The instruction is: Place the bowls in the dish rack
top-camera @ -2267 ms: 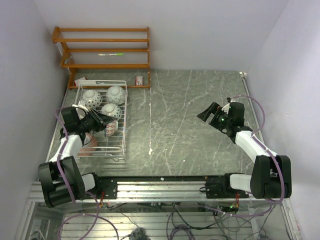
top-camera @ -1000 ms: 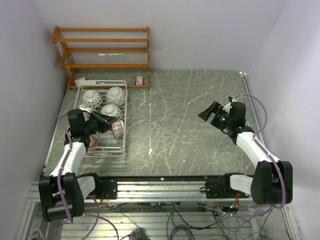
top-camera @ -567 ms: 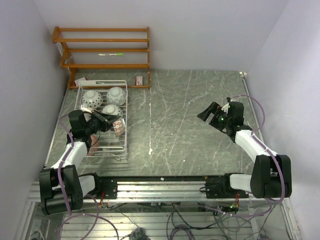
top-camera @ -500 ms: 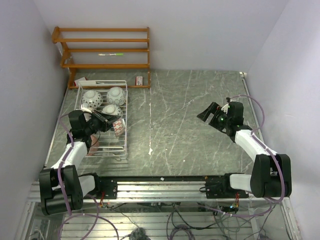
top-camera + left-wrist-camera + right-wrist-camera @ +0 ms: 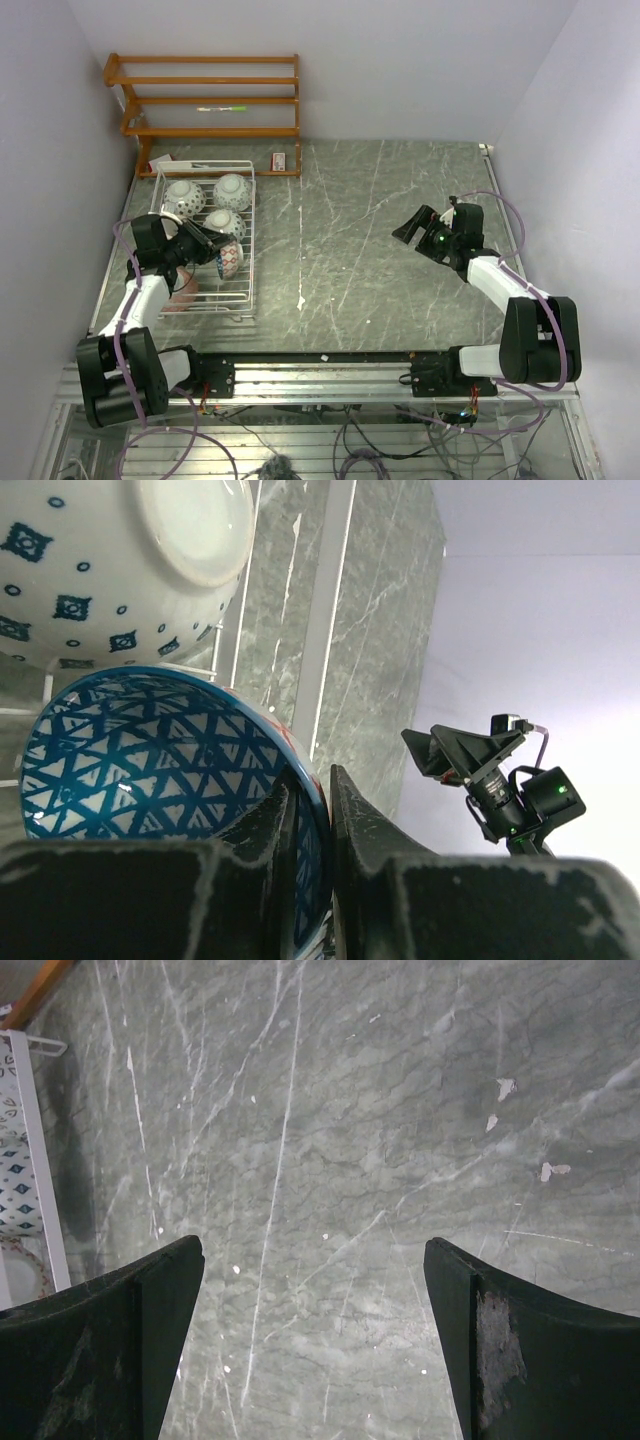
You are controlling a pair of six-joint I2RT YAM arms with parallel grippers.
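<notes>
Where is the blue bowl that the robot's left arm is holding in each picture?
Top view: the blue bowl is at the left, over the right side of the dish rack.
Left wrist view: lower left, its rim pinched in the jaws of the left gripper.
Right wrist view: cannot tell; only bits of bowls at the left edge.
Shared landmark: the dish rack's white wire.

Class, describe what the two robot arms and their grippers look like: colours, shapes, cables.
The left arm and right arm have white links, black joints and looping purple cables. The left gripper and right gripper each have two flat black fingers, scuffed pale.
</notes>
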